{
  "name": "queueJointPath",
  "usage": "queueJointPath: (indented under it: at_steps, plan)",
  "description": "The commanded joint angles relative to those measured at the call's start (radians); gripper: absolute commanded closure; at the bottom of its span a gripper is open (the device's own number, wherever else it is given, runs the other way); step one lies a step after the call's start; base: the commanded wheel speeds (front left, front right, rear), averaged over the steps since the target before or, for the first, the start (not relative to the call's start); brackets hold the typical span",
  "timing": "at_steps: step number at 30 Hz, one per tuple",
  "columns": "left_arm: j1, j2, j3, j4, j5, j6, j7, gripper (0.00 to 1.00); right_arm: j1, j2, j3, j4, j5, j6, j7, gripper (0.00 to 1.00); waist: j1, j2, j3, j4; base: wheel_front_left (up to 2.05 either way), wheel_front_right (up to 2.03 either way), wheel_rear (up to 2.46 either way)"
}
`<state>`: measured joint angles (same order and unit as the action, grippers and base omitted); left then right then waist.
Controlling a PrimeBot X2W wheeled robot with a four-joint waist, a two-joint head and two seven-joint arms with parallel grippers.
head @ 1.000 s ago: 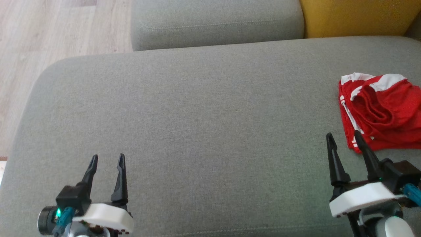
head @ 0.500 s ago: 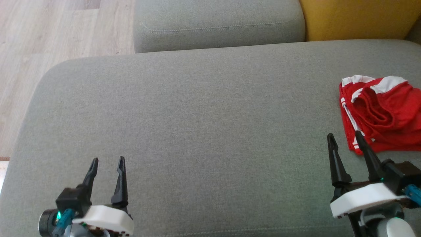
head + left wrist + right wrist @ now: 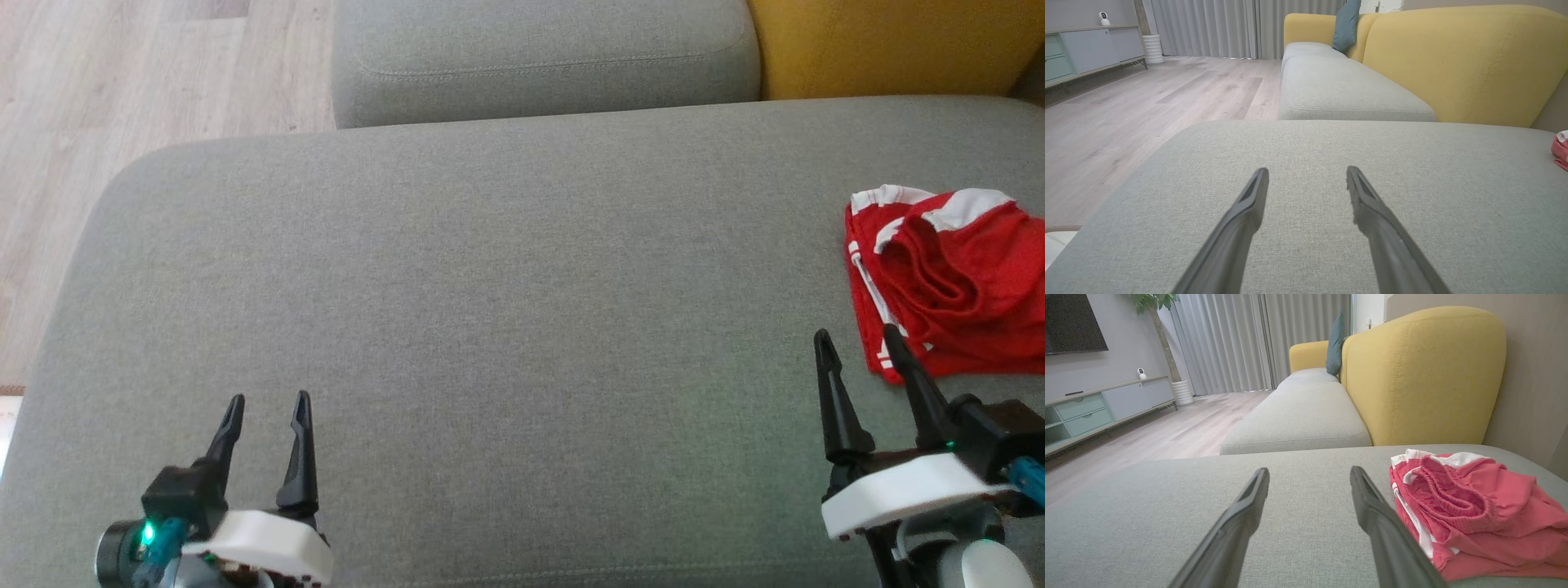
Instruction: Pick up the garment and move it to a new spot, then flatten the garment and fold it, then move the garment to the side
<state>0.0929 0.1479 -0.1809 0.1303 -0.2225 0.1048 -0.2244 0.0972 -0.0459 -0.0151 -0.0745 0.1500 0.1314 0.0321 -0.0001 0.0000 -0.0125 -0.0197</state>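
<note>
A folded red garment (image 3: 951, 282) with white trim lies on the grey sofa cushion (image 3: 490, 310) at the right edge of the head view. In the right wrist view the garment (image 3: 1470, 510) sits just right of my fingers. My right gripper (image 3: 857, 343) is open and empty, its right finger tip at the garment's near left corner. The right gripper (image 3: 1309, 473) shows bare cushion between its fingers. My left gripper (image 3: 268, 402) hangs open and empty over the cushion's near left part. In the left wrist view the left gripper (image 3: 1307, 172) has the garment (image 3: 1560, 149) far off at the right edge.
A second grey cushion (image 3: 539, 57) lies beyond the near one. A yellow backrest (image 3: 890, 45) stands at the far right. Wooden floor (image 3: 122, 82) runs along the left, past the cushion's rounded edge. A cabinet (image 3: 1106, 404) stands across the room.
The whole head picture has shifted down a little, so the camera has moved. Both grippers stay open and the garment lies as before.
</note>
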Motion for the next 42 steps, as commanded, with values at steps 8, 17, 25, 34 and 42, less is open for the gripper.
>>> queueJointPath:
  at_steps: [8, 17, 25, 34, 42]
  plan:
    - [0.000, 0.000, -0.003, 0.008, 0.000, 0.001, 0.003, 1.00, 0.000, 0.000, 0.001, 0.004, 0.000, 0.000, 0.000, 1.00, 0.0001, 0.0000, 0.001, 0.000, 0.00, 0.00, 0.00]
    - [-0.001, -0.013, 0.011, 0.049, -0.076, -0.012, 0.021, 1.00, -0.005, -0.004, 0.006, 0.057, 0.085, 0.000, -0.001, 1.00, 0.0001, 0.0000, 0.002, 0.001, 0.00, 0.00, 0.00]
    - [-0.015, -0.019, 0.030, 0.054, -0.165, -0.027, 0.043, 1.00, -0.020, -0.010, 0.006, 0.077, 0.185, 0.000, -0.001, 1.00, 0.0001, 0.0000, 0.003, 0.002, 0.00, 0.00, 0.00]
    - [-0.030, -0.025, 0.052, 0.059, -0.265, -0.044, 0.067, 1.00, -0.035, -0.015, 0.005, 0.096, 0.295, 0.000, -0.001, 1.00, 0.0001, 0.0000, 0.004, 0.004, 0.00, 0.00, 0.00]
    - [-0.044, -0.031, 0.071, 0.063, -0.353, -0.059, 0.089, 1.00, -0.048, -0.019, 0.003, 0.114, 0.393, 0.000, 0.001, 1.00, 0.0001, 0.0000, 0.005, 0.005, 0.00, 0.00, 0.00]
